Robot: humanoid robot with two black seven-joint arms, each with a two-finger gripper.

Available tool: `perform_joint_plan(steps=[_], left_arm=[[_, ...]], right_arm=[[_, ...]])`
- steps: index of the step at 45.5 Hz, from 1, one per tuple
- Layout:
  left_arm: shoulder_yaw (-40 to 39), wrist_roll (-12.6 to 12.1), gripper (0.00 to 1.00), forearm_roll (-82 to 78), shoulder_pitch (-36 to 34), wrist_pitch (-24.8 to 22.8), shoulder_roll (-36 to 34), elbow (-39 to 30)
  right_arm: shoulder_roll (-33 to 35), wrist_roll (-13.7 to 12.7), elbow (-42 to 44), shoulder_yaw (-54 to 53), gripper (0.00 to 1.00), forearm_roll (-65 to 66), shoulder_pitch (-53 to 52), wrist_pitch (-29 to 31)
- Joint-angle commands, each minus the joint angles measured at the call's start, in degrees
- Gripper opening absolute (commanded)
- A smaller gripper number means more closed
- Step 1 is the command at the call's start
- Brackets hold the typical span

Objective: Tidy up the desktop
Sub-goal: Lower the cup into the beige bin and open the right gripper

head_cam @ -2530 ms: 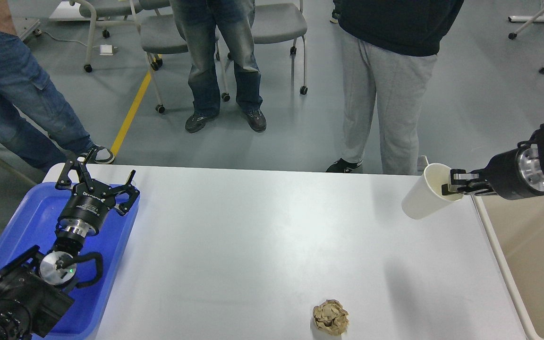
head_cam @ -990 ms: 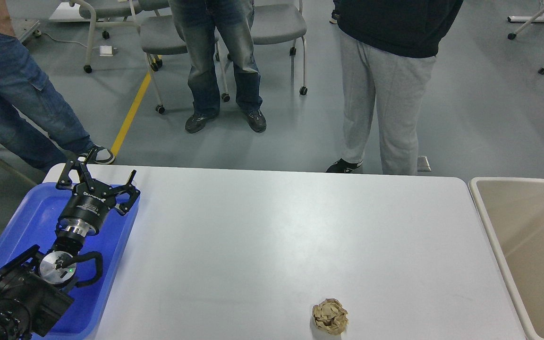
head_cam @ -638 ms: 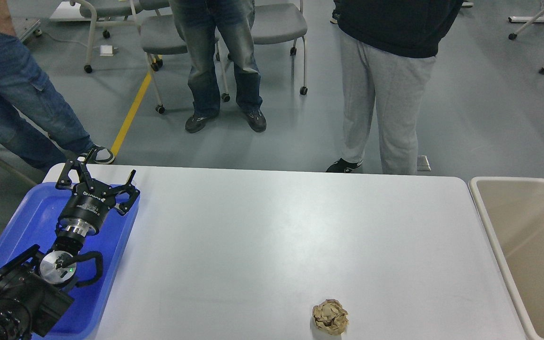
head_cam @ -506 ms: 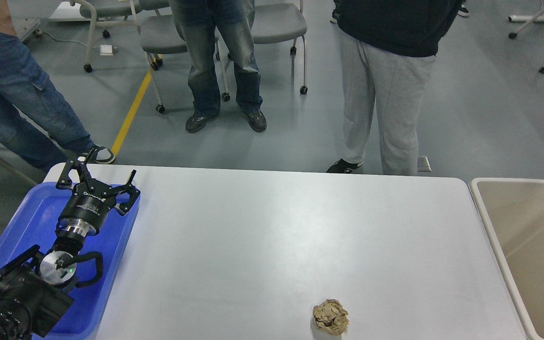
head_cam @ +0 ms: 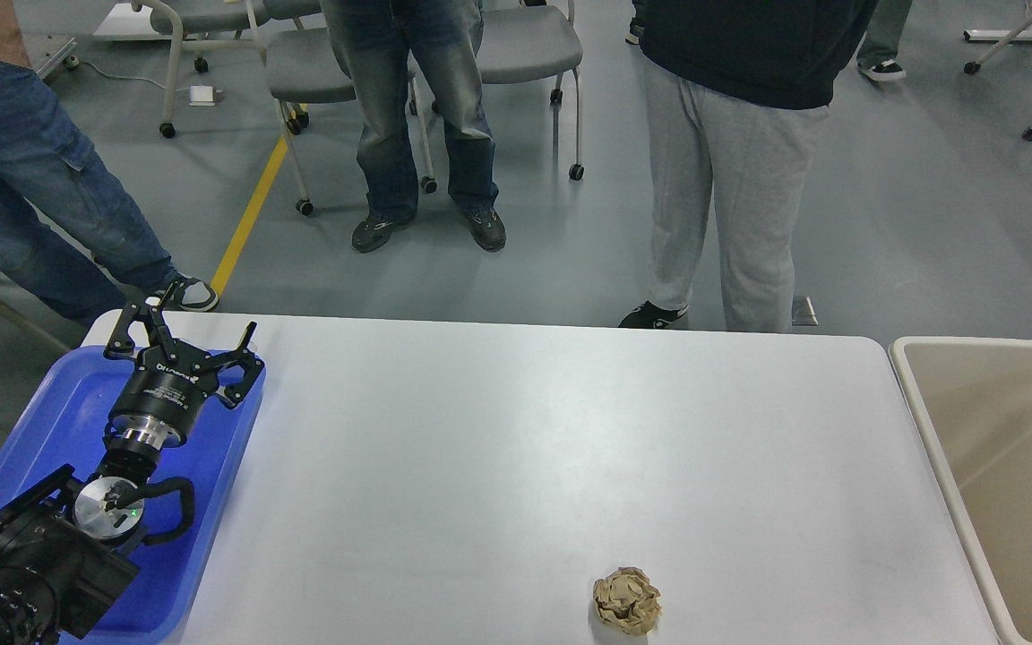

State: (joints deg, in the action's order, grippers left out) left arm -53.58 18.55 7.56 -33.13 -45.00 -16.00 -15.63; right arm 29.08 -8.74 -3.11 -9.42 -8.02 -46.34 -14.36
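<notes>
The white desktop [head_cam: 516,448] fills the middle of the head view. A crumpled ball of brown paper [head_cam: 627,601] lies on it near the front edge, right of centre. My left gripper [head_cam: 191,331] is open and empty, its fingers spread over the far right corner of the blue tray [head_cam: 50,421] at the left. My right arm and its gripper are out of view. No cup shows anywhere.
A beige rectangular bin [head_cam: 1009,475] stands against the table's right edge; its visible inside looks bare. Three people [head_cam: 731,179] stand just beyond the far edge, with wheeled chairs [head_cam: 516,54] behind them.
My right arm, which held a white paper cup over the table's right end, has left the view to the right with the cup. The left arm and the paper ball have not moved.
</notes>
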Motion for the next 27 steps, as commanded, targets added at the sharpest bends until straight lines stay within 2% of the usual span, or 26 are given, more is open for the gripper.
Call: perform_joint_plan(steps=[1,27], left_arm=[[0.0,0.0,1.00,0.0,0.0,0.0,0.0,0.0],[0.1,0.0,1.00,0.0,0.0,0.0,0.0,0.0]], right_arm=[[-1.6,-0.8,0.4,-3.0,0.00,-0.2,2.0,-0.9],[-6.0,-0.1,0.1,-7.2,0.00,-0.2,5.0,-0.8]])
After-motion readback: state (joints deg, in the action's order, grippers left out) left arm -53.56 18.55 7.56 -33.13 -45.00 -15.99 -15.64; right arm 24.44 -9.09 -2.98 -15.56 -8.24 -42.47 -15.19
